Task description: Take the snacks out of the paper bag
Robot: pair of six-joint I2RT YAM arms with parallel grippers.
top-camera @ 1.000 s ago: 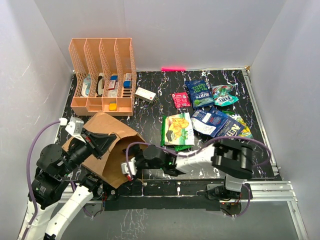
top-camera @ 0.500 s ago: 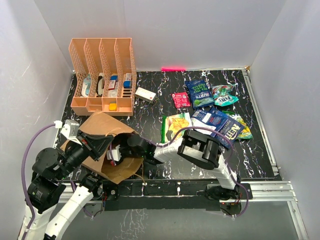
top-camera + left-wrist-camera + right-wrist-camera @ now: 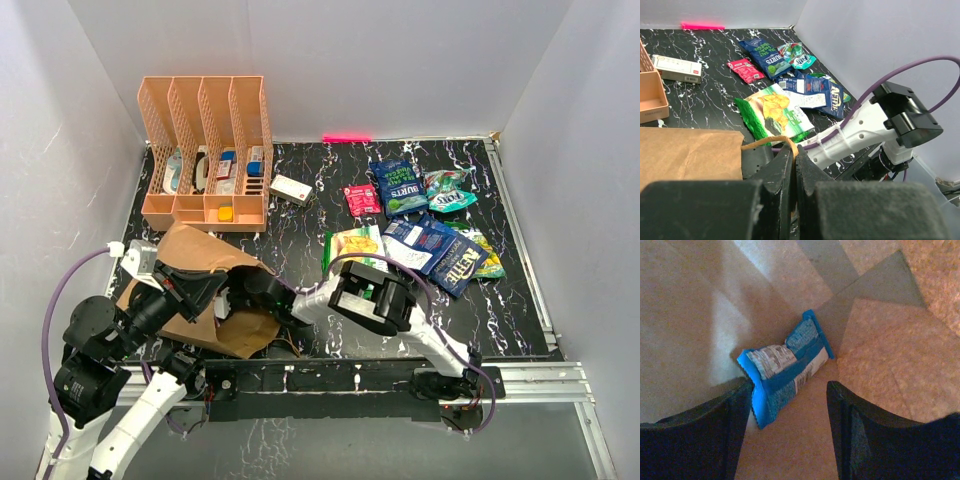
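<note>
1. reaching further in: in the top view the right arm [image 3: 315,300] now runs into the mouth of the paper bag [image 3: 195,250]; a second ago its wrist sat just outside. the bag lies on its side at the near left of the table. the left gripper [image 3: 205,287] pinches the bag's twisted handle and props the mouth open. the right gripper is hidden inside the bag in this view. the removed snacks [image 3: 430,245] lie on the table to the right, well apart from the bag.
2. left wrist view: the left gripper is clenched on the bag's twisted handle [image 3: 765,143] and holds nothing else.
3. right wrist view: inside the bag, one blue packet [image 3: 785,367] lies on the paper floor. the right gripper [image 3: 790,390] has narrowed over the last second, but its jaws are still apart and straddle the packet's near end. one finger looks to touch a corner and the other stands clear, so it has no grip yet. likely the pick of this snack is under way.
</note>
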